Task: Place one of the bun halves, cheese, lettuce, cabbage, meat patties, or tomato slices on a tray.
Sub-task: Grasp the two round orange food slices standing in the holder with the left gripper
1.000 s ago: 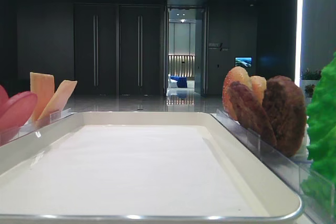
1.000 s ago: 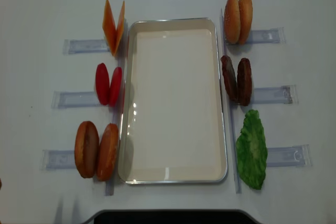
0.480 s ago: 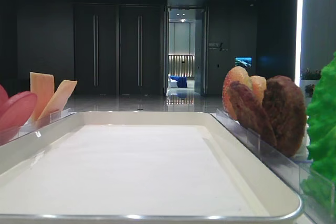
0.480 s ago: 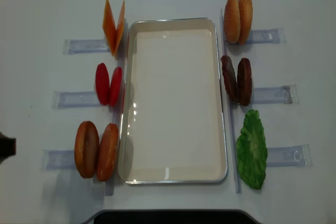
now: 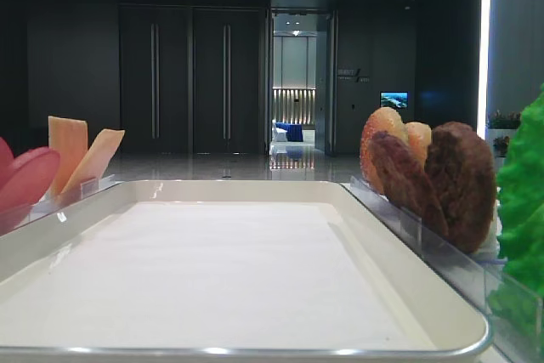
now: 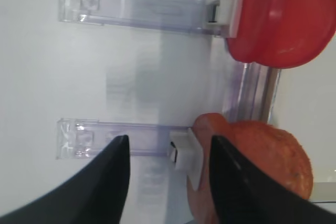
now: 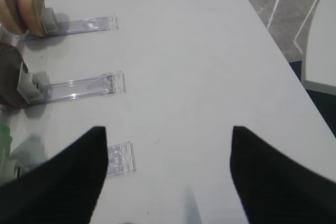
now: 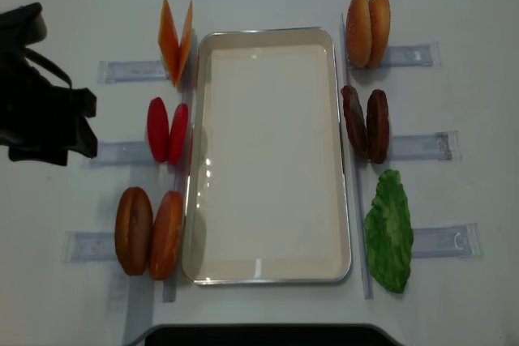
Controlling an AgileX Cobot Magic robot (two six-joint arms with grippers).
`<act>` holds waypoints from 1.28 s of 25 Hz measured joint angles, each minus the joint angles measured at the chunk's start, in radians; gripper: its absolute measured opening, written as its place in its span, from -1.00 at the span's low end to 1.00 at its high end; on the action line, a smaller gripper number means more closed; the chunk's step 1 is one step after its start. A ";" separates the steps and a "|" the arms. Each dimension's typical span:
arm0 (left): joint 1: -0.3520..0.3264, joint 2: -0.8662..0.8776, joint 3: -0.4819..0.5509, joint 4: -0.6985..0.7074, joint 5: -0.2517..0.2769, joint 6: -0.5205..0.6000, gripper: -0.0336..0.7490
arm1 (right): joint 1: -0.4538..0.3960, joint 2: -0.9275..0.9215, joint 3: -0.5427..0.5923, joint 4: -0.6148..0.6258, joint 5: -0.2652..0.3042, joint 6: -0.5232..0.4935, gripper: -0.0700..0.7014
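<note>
Currently the large cream-white rectangular tray sits mid-table with nothing on its liner, while the golden-brown round bun halves stand on edge in a clear plastic rack just off its near-left corner. The black left gripper hovers by the outer end of the red tomato slices' rack — jaws parted, holding nothing — and the right gripper hangs spread and empty above bare table.

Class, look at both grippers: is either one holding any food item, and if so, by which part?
Nothing is held. The left gripper stands open by the outer end of the tomato slices' rack; the right gripper is open over bare table.
</note>
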 joint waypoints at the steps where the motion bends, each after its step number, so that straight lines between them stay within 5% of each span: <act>1: -0.021 0.000 -0.001 0.001 -0.006 -0.019 0.06 | 0.000 0.000 0.000 0.000 0.000 0.000 0.40; 11: -0.472 0.006 -0.005 0.087 -0.059 -0.462 0.06 | 0.000 0.000 0.000 0.000 0.000 0.000 0.40; 15: -0.581 0.026 -0.005 0.138 -0.047 -0.611 0.06 | 0.000 0.000 0.000 0.000 0.000 0.000 0.40; 23: -0.613 0.073 0.000 0.146 0.000 -0.659 0.06 | 0.000 0.000 0.000 0.000 0.000 0.000 0.40; 32: -0.613 0.154 0.045 0.145 -0.057 -0.658 0.06 | 0.000 0.000 0.000 0.000 0.000 0.000 0.40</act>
